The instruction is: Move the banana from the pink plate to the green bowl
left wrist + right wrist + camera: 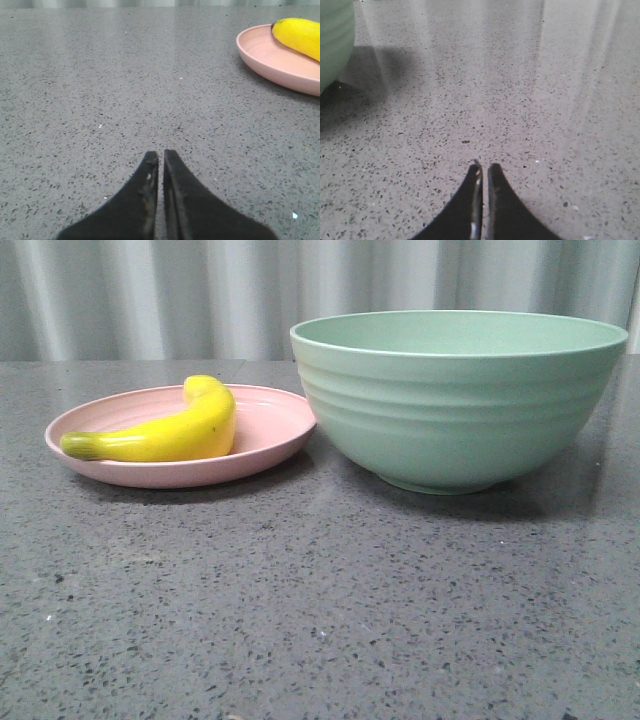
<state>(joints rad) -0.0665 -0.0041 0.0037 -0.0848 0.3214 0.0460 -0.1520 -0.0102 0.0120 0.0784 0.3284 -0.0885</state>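
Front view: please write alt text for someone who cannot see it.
A small yellow banana lies on a shallow pink plate at the left of a speckled grey table. A much taller, ridged green bowl stands just right of the plate. No arm or gripper appears in this view.

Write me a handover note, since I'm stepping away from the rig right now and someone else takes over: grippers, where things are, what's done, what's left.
Left gripper: shut, empty, low over the table, short of the pink plate.
Right gripper: shut, empty, over bare table with the green bowl off to one side.
The banana lies on the pink plate, which sits to the left of the green bowl in the front view.
Done: nothing; banana untouched.
Left: open a gripper, grasp the banana, lift it over the bowl's rim, release inside.
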